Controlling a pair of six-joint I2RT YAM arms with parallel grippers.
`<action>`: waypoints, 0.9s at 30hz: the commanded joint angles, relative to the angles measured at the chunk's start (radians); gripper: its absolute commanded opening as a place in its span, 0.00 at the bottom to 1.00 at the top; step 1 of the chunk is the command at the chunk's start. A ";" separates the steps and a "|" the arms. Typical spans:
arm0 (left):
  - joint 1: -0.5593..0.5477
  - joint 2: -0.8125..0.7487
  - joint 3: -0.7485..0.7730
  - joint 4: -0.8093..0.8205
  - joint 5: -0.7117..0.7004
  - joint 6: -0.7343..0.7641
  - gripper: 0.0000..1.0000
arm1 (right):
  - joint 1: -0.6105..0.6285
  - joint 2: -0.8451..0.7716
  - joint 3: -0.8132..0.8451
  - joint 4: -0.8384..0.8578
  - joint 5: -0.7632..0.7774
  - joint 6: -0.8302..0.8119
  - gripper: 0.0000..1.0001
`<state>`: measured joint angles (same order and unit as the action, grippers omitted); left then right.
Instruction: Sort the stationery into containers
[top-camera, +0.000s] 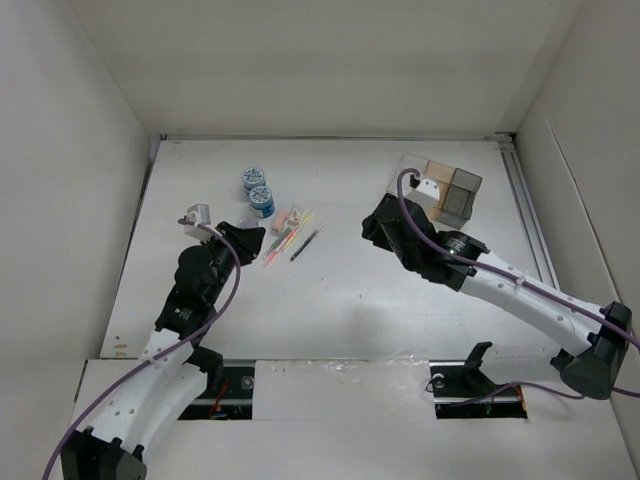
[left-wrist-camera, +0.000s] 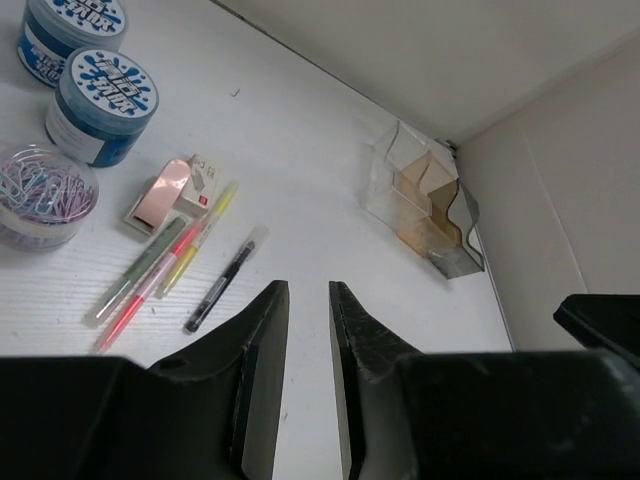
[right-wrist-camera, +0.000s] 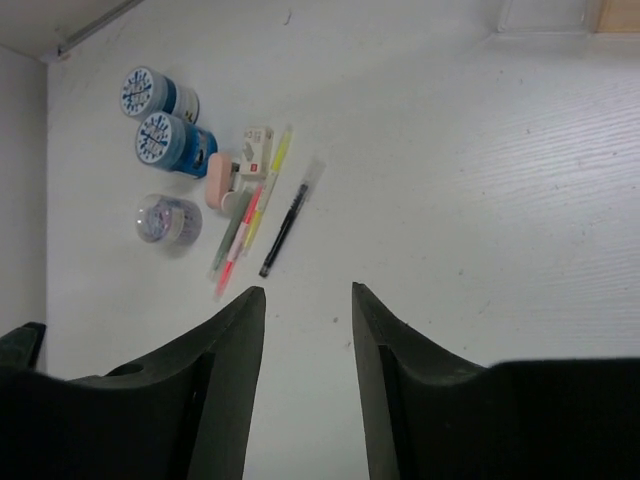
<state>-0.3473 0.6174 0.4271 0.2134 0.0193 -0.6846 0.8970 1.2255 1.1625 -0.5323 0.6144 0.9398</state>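
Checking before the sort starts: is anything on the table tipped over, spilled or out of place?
Nothing stands out. Both blue tubs and the paper-clip tub stand upright with nothing spilled, the pens lie together beside them, and the container cluster stands upright by the far wall.

I can't read any text; the print on the blue cylinders (left-wrist-camera: 101, 95), at ten o'clock, is too blurred.

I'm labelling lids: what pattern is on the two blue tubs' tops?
White with a blue splash-like print on both tubs, clearest in the left wrist view.
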 joint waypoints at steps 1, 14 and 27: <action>-0.002 -0.030 0.039 0.052 -0.030 0.007 0.19 | 0.006 0.009 0.049 0.005 0.019 -0.013 0.48; -0.002 -0.087 0.006 0.090 -0.050 0.037 0.51 | 0.006 0.034 0.029 0.052 -0.024 0.007 0.92; -0.002 -0.289 0.006 -0.120 -0.308 -0.061 0.19 | 0.006 0.380 0.360 0.074 -0.105 -0.156 0.20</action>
<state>-0.3473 0.3580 0.4259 0.1364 -0.1886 -0.7025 0.8974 1.5524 1.4117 -0.5053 0.5446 0.8509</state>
